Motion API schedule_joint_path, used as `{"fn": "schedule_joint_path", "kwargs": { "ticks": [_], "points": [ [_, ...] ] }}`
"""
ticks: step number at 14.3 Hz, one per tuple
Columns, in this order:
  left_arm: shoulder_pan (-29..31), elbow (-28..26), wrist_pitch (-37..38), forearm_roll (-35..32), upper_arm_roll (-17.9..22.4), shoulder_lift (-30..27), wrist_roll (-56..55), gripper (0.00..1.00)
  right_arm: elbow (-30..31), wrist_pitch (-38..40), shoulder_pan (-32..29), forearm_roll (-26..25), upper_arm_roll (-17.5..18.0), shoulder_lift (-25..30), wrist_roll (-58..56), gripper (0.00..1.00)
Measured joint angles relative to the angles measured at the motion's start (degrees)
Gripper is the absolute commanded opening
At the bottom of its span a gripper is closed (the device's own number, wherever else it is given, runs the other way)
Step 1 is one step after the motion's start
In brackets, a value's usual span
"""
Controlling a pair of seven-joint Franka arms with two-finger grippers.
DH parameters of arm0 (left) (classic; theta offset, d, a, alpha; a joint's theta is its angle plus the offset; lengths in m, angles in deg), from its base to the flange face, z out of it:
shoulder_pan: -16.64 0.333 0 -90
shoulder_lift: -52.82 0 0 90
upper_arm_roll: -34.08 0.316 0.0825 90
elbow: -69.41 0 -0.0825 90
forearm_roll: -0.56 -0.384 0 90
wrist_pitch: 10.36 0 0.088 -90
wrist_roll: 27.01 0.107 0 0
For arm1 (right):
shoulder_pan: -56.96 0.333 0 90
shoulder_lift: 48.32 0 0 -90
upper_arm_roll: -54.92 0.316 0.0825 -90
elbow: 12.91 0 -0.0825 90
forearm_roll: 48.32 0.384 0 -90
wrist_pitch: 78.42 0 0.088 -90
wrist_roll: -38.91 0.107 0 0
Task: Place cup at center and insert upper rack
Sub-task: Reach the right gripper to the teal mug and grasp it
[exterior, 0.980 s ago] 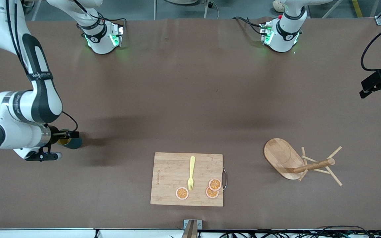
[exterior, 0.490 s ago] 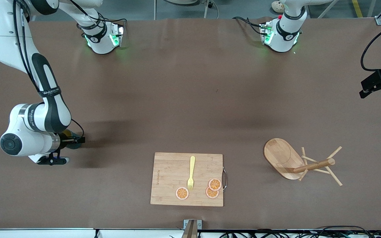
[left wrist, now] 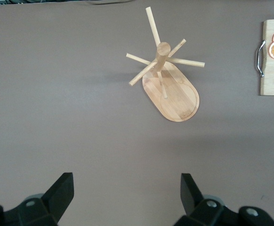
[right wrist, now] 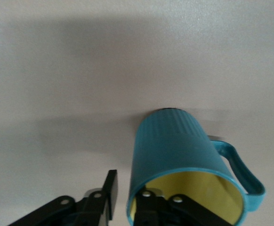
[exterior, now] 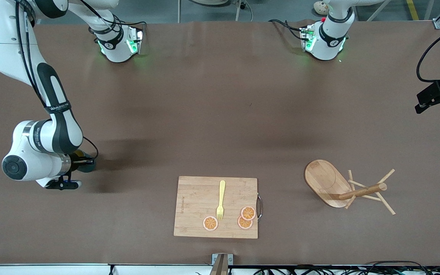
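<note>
Cup (right wrist: 189,165) sits upright on the brown table (exterior: 220,114) at the right arm's end, and you can see in the right wrist view that the right gripper (right wrist: 127,202) has one finger inside the yellow interior and the other outside the ribbed teal wall, pinching the rim. From the front camera you only catch a sliver of the cup (exterior: 86,165) under the right arm's wrist.

Your mug tree (exterior: 344,189) stands upright toward the left arm's end of the table, its oval base flat on the surface and its pole and pegs rising above it. The left gripper (left wrist: 125,193) hangs high above the table near it, fingers spread wide and holding nothing; that arm is waiting.

Between the two, close to the front camera, you have a wooden cutting board (exterior: 193,194) carrying a yellow fork (exterior: 220,200) and three orange slices (exterior: 245,217). The table is a plain matte brown sheet; grey floor shows past the arm bases.
</note>
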Motion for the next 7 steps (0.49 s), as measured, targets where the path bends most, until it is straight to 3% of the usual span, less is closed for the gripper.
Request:
{"fn": "schedule_joint_path", "kwargs": {
  "ticks": [7],
  "points": [
    [0.00,0.00,0.00,0.00,0.00,0.00,0.00,1.00,-2.14,0.49,2.01,0.20,0.77,0.59,0.83,0.00]
  ]
}}
